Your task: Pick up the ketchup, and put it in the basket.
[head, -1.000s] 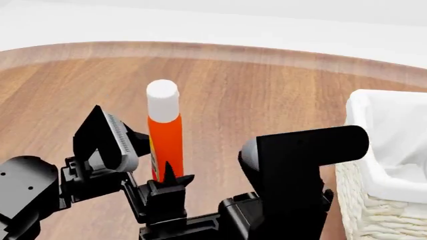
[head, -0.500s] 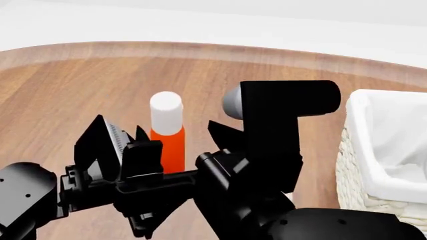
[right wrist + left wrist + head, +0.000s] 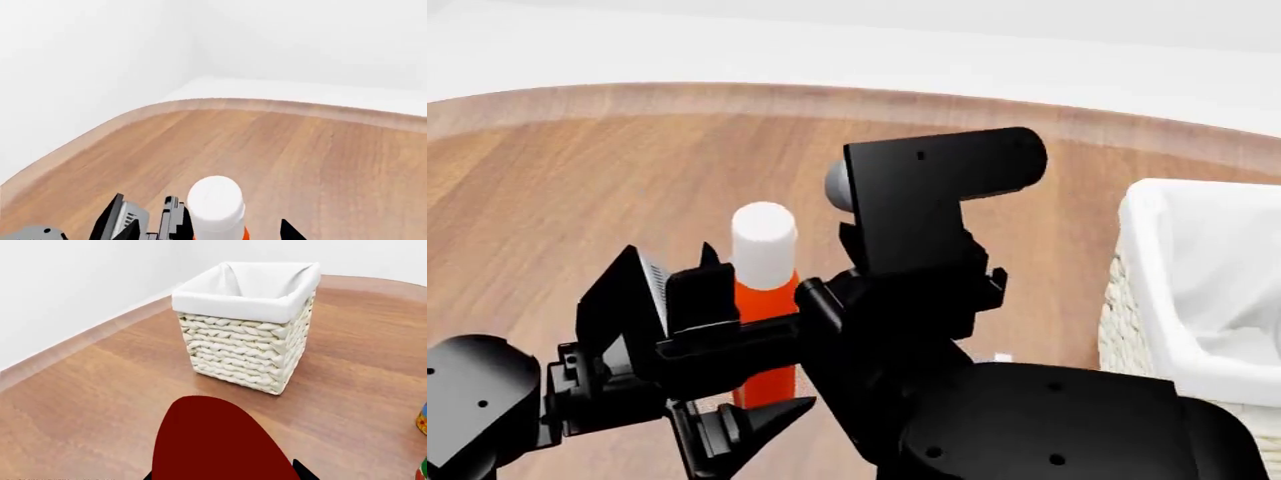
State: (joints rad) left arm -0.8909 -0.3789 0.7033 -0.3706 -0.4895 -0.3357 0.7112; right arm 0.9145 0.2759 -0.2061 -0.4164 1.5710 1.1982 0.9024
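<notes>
- Wooden tabletop with a rounded edge runs up to a plain white wall; every view shows this same brown surface.
- Left gripper sits low at the left of the head view, its ridged finger on one side of the ketchup and a dark finger on the other, jaws narrowed onto the orange-red body.
- Ketchup stands upright in that grasp, white cap uppermost; in the left wrist view its dark red body fills the near foreground.
- Left arm comes in from the lower left corner of the head view, its black joint housing close to the camera.
- Right gripper frames the bottle from behind in its own wrist view, black tips either side of the cap; whether they are touching it, I cannot tell.
- Right arm rises in front of the head camera, forearm bent across the middle.
- Basket stands on the table at the right, well apart from the bottle; the left wrist view shows its woven wall and white liner.
</notes>
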